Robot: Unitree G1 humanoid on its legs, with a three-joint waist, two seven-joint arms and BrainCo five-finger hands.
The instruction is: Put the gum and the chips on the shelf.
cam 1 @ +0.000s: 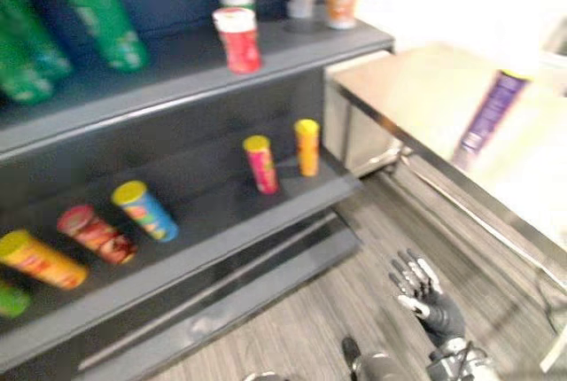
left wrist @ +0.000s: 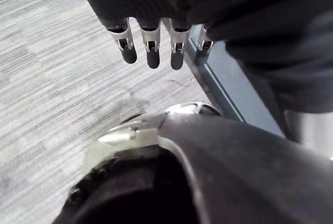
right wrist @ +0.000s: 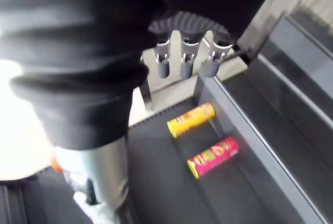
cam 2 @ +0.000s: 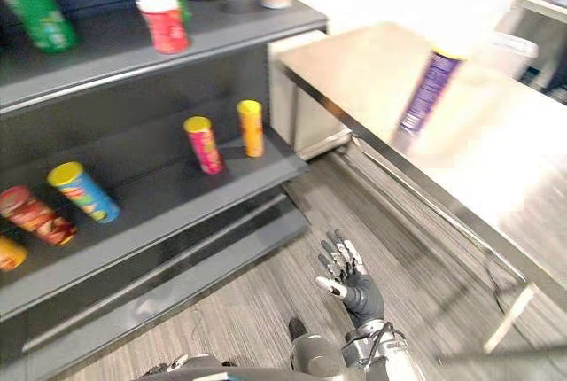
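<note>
The shelf (cam 1: 213,221) was a dark grey unit with three boards in view. A steel table (cam 1: 416,89) stood just beside the shelf's right end. On that table, well apart from the shelf, a purple tube (cam 1: 489,113) stood upright. It appeared to be the chips, though blur prevented confirmation.

On the shelf's middle board, a yellow can (cam 1: 306,145) and a pink can (cam 1: 260,164) stood near the right end. A blue can (cam 1: 144,209) and a red can (cam 1: 96,232) stood further left on the same board. A red-and-white can (cam 1: 237,40) and green cans (cam 1: 93,9) occupied the upper board.

The right hand (cam 2: 357,291) was low in front of the shelf's right end, above the floor (cam 1: 292,328). Its fingers (right wrist: 187,62) were spread and straight, holding nothing. The left hand (left wrist: 151,47) hung over the floor by the shelf's base, fingers straight and side by side, also empty.
</note>
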